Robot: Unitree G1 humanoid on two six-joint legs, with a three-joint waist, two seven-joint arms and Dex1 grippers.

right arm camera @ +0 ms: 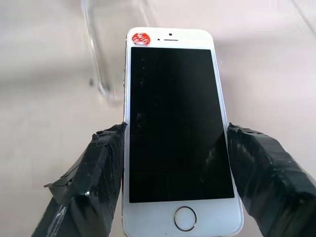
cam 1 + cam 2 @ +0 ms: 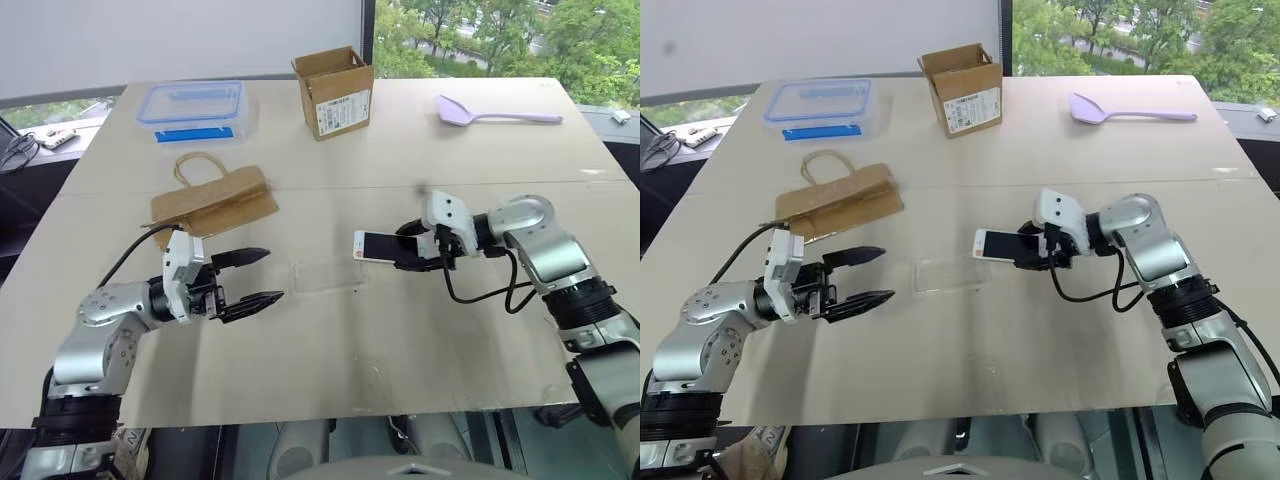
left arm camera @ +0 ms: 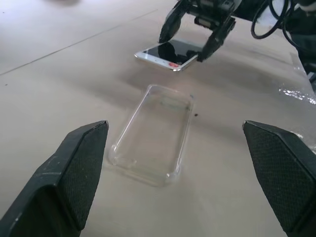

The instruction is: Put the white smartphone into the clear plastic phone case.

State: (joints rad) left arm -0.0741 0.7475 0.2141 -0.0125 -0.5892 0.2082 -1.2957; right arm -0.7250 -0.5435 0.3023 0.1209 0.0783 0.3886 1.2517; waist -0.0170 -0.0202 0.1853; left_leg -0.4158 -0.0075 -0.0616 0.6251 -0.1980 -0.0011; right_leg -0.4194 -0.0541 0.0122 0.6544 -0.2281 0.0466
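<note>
Your right gripper (image 2: 415, 252) is clamped on the white smartphone (image 2: 376, 245), one finger on each long edge, near the home-button end. The phone is screen up, roughly level, held off the table (image 2: 420, 330), with its free end, marked by a red sticker (image 1: 140, 37), pointing toward the case.

The clear plastic phone case (image 2: 326, 275) lies flat on the table, open side up, between your two grippers. Its nearest short edge sits just beside and below the phone's free end; no contact between them.

Your left gripper (image 2: 247, 279) has its fingers spread wide and holds nothing. It hovers just beside the case's other short end, fingertips apart from it and pointed along its length.

Room around the case is open tabletop on both long sides. The paper bag (image 2: 213, 203) lies beyond your left gripper, near but not touching the case. The cardboard box (image 2: 333, 92), blue-rimmed storage box (image 2: 192, 108) and purple spatula (image 2: 495, 113) sit well apart, along the far edge.
</note>
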